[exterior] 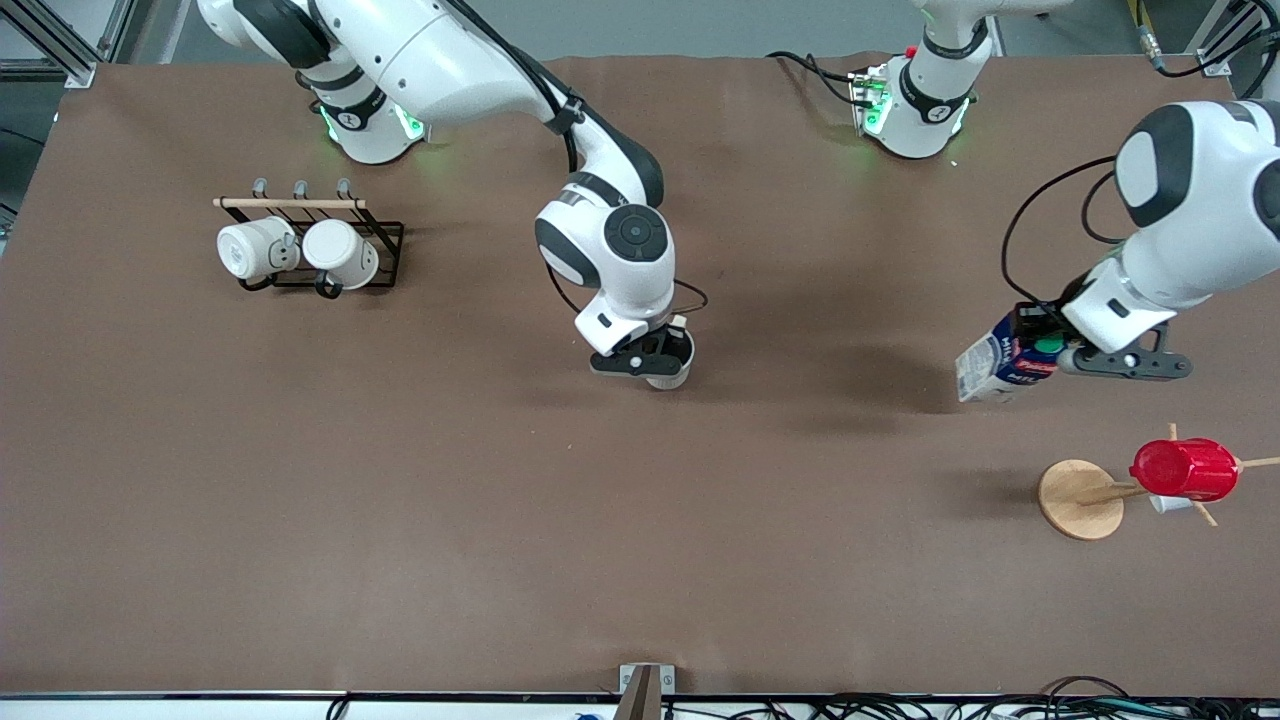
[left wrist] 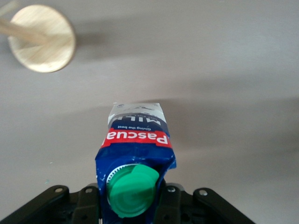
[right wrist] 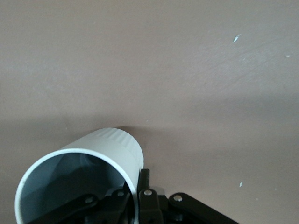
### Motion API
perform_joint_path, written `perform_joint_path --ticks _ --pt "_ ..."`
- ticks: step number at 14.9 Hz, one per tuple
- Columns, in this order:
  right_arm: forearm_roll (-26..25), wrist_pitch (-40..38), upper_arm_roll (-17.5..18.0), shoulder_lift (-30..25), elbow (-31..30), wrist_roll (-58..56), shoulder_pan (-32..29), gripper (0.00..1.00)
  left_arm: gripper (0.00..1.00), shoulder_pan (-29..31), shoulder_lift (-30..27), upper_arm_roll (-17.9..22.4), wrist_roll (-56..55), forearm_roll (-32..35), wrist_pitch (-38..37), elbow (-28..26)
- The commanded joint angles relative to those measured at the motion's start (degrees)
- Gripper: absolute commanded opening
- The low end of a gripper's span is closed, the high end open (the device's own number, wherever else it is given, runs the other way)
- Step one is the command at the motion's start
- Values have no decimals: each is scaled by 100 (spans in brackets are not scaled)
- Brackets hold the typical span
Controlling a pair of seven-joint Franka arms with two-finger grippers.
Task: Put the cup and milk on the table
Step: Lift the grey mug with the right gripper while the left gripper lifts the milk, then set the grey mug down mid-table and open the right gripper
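Milk (exterior: 1000,362): clamped at its gabled top in my left gripper (exterior: 1040,345), toward the left arm's end of the table (exterior: 500,520); the carton tilts, and I cannot tell whether its base touches the brown cover.
Left wrist view: shows the green cap (left wrist: 132,192) and the red label, which the front view only hints at; my fingers (left wrist: 169,198) press both sides of the carton's top.
Cup (exterior: 672,362): pinched by its rim in my right gripper (exterior: 655,357), over the middle of the table.
Right wrist view: shows the cup's dark inside and one finger within the rim, one outside; the front view hides this under my wrist. Whether the cup rests on the table I cannot tell from either view.
Front view only: a black wire rack (exterior: 310,245) with two white mugs (exterior: 258,248) near the right arm's base.
Wooden stand (exterior: 1085,498): nearer the front camera than the milk, a red cup (exterior: 1185,468) hanging on it; the left wrist view catches only its round base (left wrist: 42,44) and part of its post.
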Motion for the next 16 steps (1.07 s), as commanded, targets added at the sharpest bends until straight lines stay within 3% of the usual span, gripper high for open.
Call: perform_joint_path --ticks 1,2,3,4,5,6,10,14,16 --pt "-375 -13 61 154 122 193 84 11 26 -7 0 -559 -252 -4 -96 66" --pt "-368 -13 61 163 122 184 66 31 26 -7 9 -753 -444 -4 -79 74" --pt "-368 -13 61 155 122 184 49 62 26 -16 26 -963 -681 -4 -70 75" --pt "-350 -39 61 129 122 193 40 84 26 -25 61 -1192 -823 -4 -70 75" --pt "-315 -74 88 59 122 175 -12 95 25 -33 114 -1359 -937 -4 -70 83" --pt "-297 -100 96 -90 122 149 -30 100 24 -68 158 -1509 -1156 -4 -70 109" --pt "-280 -485 192 -591 60 88 -284 100 25 -104 508 -2229 -2097 -13 0 311" --pt "-280 -645 413 -715 -44 35 -592 100 26 -139 966 -2836 -2958 22 579 364" --pt "-280 -1083 413 -1196 -255 -52 -864 100 26 -235 1299 -2995 -3292 74 695 531"
